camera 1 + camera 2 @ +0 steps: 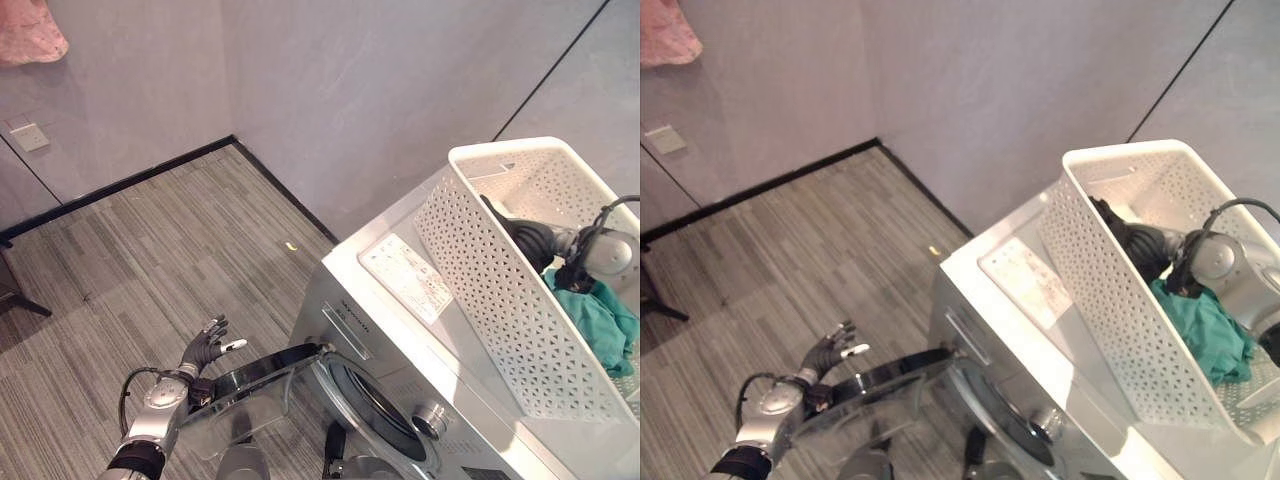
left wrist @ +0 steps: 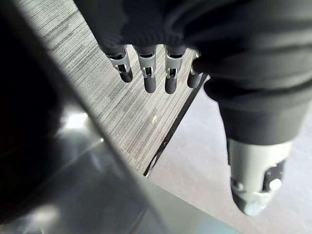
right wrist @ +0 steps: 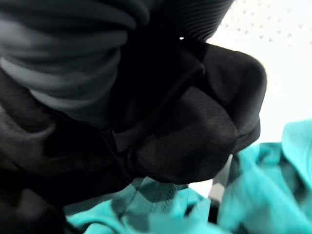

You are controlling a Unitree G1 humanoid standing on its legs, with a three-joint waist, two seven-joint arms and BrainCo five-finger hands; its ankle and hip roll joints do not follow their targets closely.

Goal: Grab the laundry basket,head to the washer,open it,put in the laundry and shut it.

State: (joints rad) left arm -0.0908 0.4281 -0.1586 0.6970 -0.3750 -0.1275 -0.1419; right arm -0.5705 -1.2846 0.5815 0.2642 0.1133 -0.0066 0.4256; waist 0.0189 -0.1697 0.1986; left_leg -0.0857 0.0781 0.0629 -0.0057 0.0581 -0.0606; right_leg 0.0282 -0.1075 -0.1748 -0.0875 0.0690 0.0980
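The white perforated laundry basket [image 1: 480,265] stands on top of the white washer [image 1: 345,260]. Teal laundry [image 1: 608,322] and black cloth [image 3: 204,126] lie inside it. My right hand [image 1: 530,240] reaches down into the basket and its fingers are buried in the black cloth. The washer's round glass door [image 1: 250,392] is swung open to the left, showing the dark drum opening [image 1: 375,400]. My left hand [image 1: 205,348] hovers just past the door's outer edge, fingers [image 2: 146,73] straight and holding nothing.
Striped grey floor spreads to the left of the washer, with a small yellow scrap [image 1: 291,245] on it. Grey walls with a dark skirting close the corner behind. A pink cloth [image 1: 30,35] hangs at the top left above a wall socket [image 1: 30,135].
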